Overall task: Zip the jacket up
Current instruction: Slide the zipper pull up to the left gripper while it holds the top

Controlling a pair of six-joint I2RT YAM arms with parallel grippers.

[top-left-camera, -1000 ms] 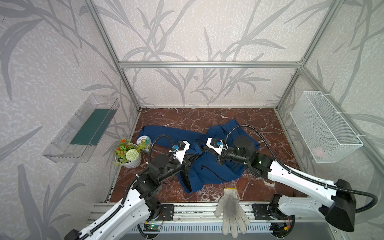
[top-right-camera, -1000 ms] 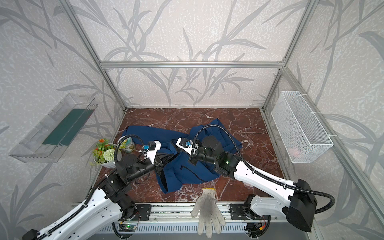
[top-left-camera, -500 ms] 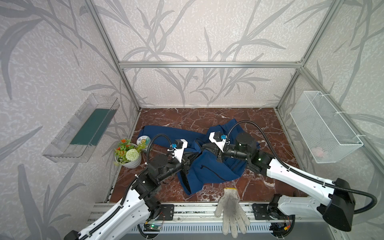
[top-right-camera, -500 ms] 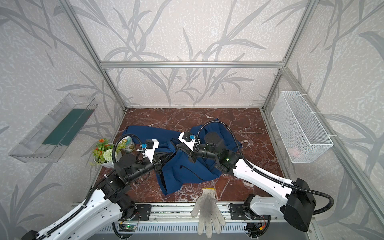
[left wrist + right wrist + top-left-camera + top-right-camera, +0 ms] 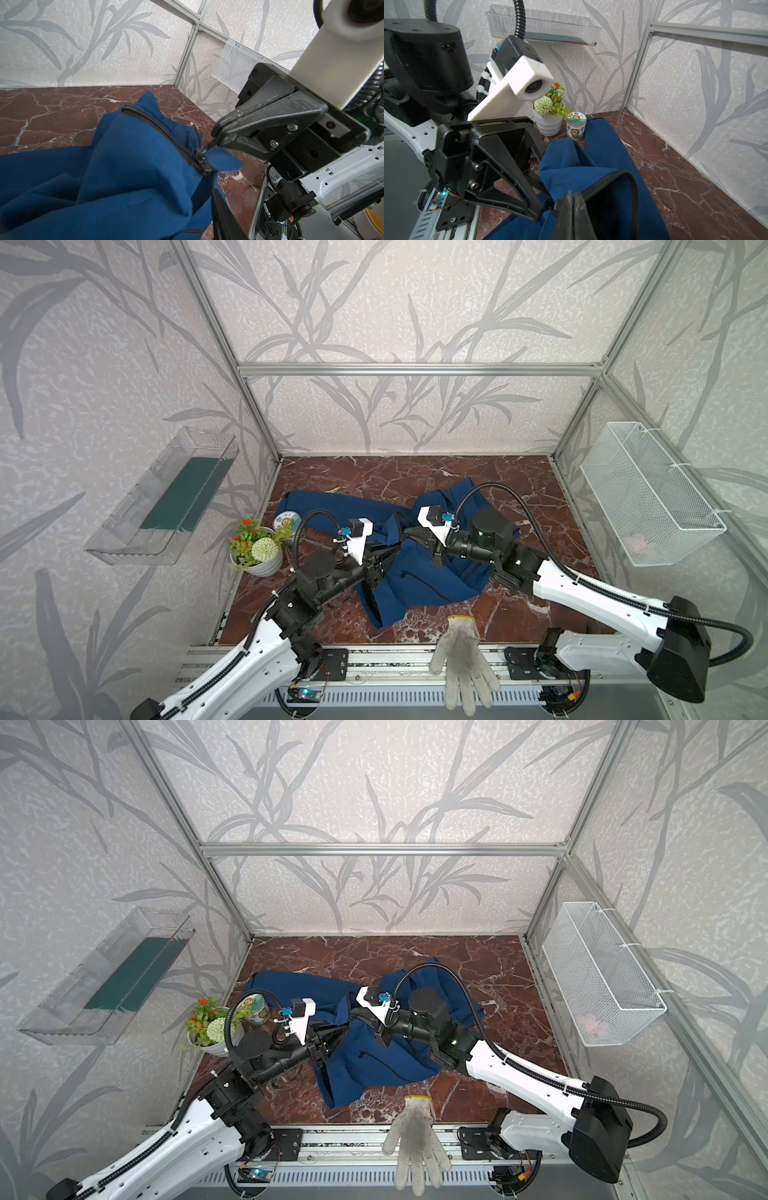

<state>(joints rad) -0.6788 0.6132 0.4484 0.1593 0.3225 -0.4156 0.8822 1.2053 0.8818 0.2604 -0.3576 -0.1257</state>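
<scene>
Navy jacket (image 5: 419, 585) lies crumpled mid-tabletop (image 5: 353, 481). My right gripper (image 5: 215, 138) is clamped on the zip pull (image 5: 204, 148); left gripper (image 5: 388, 552) jaws apart by the hem. Best: pinch hem below slider (image 5: 204, 165) w/ left, keep teeth taut, pull straight along track, no twisting.

Both top views sit high over the front rail (image 5: 374, 659), looking down toward the back wall (image 5: 415, 406), whole table (image 5: 415, 477) in frame, nearly identical. Left wrist view's in tight, facing the wire basket (image 5: 239, 62) and right gripper (image 5: 215, 137). Right wrist view's just as close, facing the plant pot (image 5: 548, 124) and left gripper (image 5: 540, 185). I've got the jacket (image 5: 124, 176) zip pull in my right gripper only.
</scene>
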